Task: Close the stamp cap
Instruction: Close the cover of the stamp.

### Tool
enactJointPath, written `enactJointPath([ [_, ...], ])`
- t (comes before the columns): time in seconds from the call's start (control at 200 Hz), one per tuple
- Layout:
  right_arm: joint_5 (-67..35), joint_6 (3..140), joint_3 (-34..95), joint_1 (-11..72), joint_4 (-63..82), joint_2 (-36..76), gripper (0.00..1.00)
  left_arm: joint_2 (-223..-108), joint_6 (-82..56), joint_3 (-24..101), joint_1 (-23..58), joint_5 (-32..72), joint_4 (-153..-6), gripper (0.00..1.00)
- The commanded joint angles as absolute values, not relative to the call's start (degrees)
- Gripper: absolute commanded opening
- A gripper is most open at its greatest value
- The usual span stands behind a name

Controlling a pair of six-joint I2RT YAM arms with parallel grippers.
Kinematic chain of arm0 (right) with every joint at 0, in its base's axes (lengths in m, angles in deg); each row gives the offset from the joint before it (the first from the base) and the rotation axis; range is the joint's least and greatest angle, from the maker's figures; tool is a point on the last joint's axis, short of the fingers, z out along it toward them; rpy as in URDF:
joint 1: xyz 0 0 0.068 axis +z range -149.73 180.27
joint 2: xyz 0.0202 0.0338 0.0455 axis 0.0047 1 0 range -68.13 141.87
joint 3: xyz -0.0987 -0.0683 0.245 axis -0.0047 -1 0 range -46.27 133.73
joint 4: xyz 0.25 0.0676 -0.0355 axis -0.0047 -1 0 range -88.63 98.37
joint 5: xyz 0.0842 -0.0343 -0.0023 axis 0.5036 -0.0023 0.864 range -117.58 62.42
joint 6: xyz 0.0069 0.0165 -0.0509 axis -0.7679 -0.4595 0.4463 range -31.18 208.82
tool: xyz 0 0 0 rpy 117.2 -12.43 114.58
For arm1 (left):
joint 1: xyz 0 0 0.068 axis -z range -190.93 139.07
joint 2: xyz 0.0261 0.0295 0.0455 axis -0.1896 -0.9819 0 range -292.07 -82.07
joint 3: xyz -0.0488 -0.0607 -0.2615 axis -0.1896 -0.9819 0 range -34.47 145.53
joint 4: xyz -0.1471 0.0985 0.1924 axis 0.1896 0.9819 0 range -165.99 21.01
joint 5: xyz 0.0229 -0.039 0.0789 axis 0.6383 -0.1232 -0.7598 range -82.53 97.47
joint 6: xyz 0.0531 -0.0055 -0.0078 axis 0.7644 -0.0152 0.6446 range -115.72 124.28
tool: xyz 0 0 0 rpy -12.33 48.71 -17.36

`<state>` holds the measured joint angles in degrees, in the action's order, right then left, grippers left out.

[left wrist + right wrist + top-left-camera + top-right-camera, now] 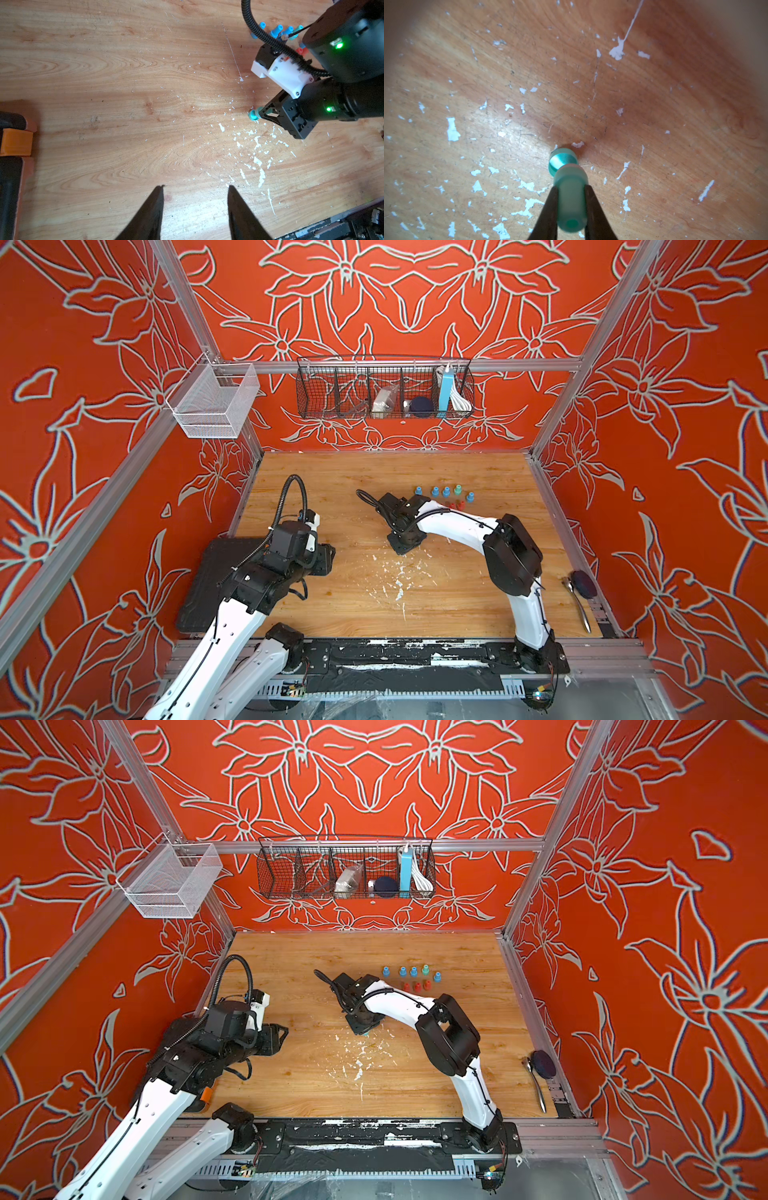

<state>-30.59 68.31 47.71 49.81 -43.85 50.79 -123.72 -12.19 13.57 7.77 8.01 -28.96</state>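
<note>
Top views, right arm: your right gripper (405, 546) points straight down at the wooden table (332, 472), near its middle. The wrist hides the jaws and their load.
Top views, left arm: the left gripper (277, 1034) hovers well apart, toward the table's left edge, so the right arm is the nearer one.
Top views, spares: a cluster of blue and red stamps (446, 495) stands just behind the right wrist.
Left wrist view, tool: the left gripper (195, 187) has its jaws apart with nothing between them.
Left wrist view, target: the teal stamp (254, 116) shows at the right gripper's tips, low against the wood.
Right wrist view, grip: the right jaws are clamped on the stamp's pale barrel, one on each side.
Right wrist view, axis: the long axis runs along the jaws toward the table. The darker cap (563, 161) sits at the far end, beyond the flange.
Right wrist view, seating: the cap looks not yet pushed on, but the blur makes the gap hard to judge.
Coming move: you would likely press straight down along that axis.
</note>
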Motion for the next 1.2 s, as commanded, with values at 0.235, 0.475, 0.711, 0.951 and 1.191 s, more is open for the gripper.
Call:
enactJointPath([
  [0.235,-31.2,67.2,49.5,50.5,-45.2,51.5,0.11,-123.1,-11.4,13.5,7.2,8.0,-29.3,0.5],
  [0.475,-30.9,66.8,49.3,51.1,-44.7,51.7,0.11,-123.0,-11.5,13.5,7.1,8.0,-29.4,0.5],
  [0.711,-30.9,66.7,49.0,51.2,-44.4,52.3,0.11,-123.0,-11.5,13.5,7.0,8.0,-29.4,0.5],
  [0.951,-30.6,66.6,48.4,51.3,-43.7,52.8,0.11,-122.9,-11.5,13.5,7.0,8.0,-29.4,0.5],
  [1.191,-30.6,66.5,47.3,51.2,-43.0,53.0,0.11,-123.0,-11.5,13.4,7.0,8.0,-29.4,0.5],
])
